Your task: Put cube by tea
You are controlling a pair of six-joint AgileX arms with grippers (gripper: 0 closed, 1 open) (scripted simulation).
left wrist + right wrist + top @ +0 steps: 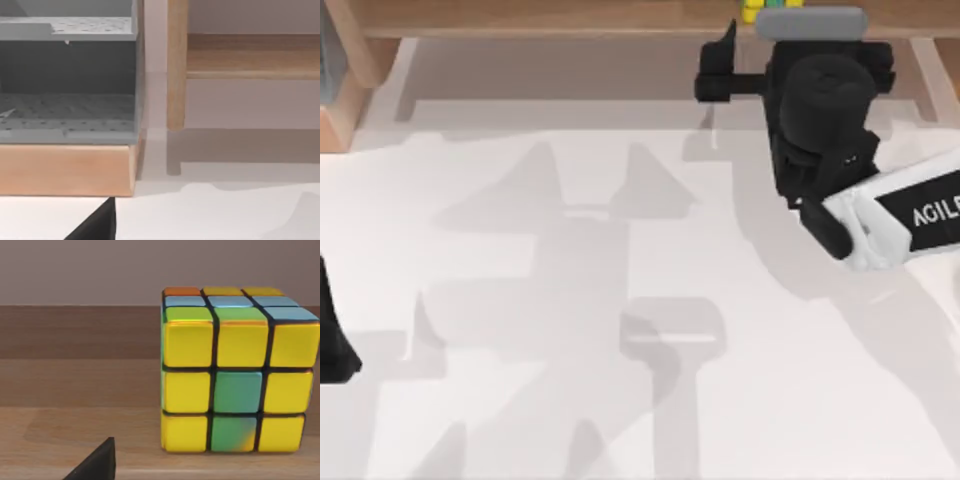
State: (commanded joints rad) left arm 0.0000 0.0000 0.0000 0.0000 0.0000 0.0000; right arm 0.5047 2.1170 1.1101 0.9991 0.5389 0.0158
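Cube (234,372): one, yellow-faced, resting on wooden shelf (75,385) at the table's (620,400) far edge. Right gripper (730,70): one, near the cube; whether it is open cannot be told. Left arm (332,330): one, parked at the left edge.

Cube (235,372) on wooden shelf (75,385); left side open.
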